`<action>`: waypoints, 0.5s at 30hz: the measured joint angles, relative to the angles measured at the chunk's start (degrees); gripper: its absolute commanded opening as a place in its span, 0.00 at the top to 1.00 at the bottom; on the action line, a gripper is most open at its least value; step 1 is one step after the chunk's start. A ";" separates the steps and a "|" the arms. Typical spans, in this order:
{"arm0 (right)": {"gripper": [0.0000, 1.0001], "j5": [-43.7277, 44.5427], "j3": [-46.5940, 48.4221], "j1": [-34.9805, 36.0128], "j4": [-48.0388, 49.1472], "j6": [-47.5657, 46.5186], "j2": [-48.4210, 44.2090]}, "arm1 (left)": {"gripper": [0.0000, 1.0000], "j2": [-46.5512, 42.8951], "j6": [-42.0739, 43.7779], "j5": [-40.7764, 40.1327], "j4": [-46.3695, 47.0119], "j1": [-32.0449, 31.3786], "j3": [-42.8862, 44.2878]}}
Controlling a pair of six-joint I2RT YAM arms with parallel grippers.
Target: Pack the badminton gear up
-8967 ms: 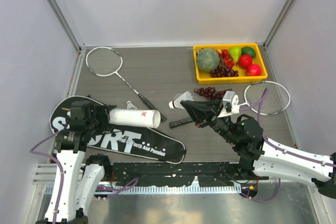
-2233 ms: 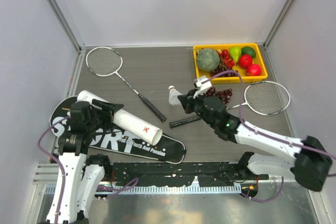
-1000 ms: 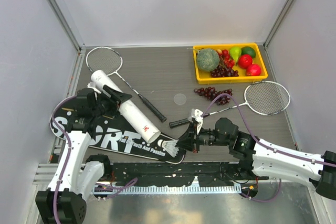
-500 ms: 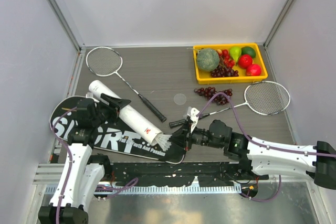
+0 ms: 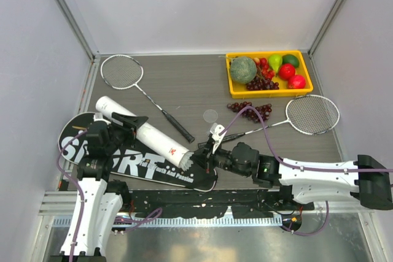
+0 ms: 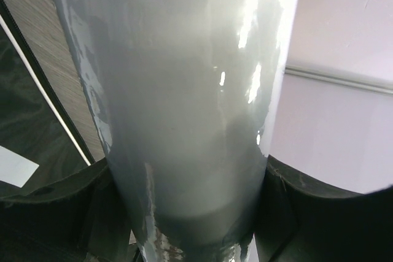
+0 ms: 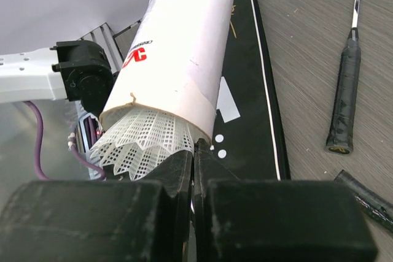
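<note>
Since half a second ago the right gripper [image 5: 198,159] has shifted left, bringing the shuttlecock [image 7: 144,142] to the tube [image 5: 144,133] mouth.

- Right wrist view only: white lattice skirt sits half inside the tube's open, raw-edged rim. Jaws are pinched together on the skirt's edge. Red logo on the tube wall.
- Left wrist view only: glossy, smooth cylinder fills the picture. Left gripper [image 6: 184,176] is clamped on it, with black fingers [image 6: 61,194] on both sides.
- Top view: tube lies diagonally over the black bag [image 5: 123,165], lettered "SPORT" in white.
- First racket [image 5: 121,72] and second racket [image 5: 312,115]: round strung heads, thin shafts, flat on the grey wood-grain table [image 5: 184,84], well apart.
</note>
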 measured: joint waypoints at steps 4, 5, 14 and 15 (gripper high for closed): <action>0.95 2.36 1.38 1.11 1.18 0.46 2.71 | 0.99 -0.72 -0.63 -0.50 -0.90 0.00 -0.11; 0.95 2.82 1.51 1.31 1.42 0.70 3.17 | 0.99 -0.87 -0.70 -0.72 -1.25 0.00 -0.13; 0.54 6.91 1.68 1.92 2.14 4.52 4.76 | 0.99 -1.03 -1.09 -2.10 -2.73 0.00 -0.42; 0.51 7.15 1.68 2.03 2.25 5.03 4.70 | 0.99 -1.05 -1.20 -2.27 -2.80 0.00 -0.42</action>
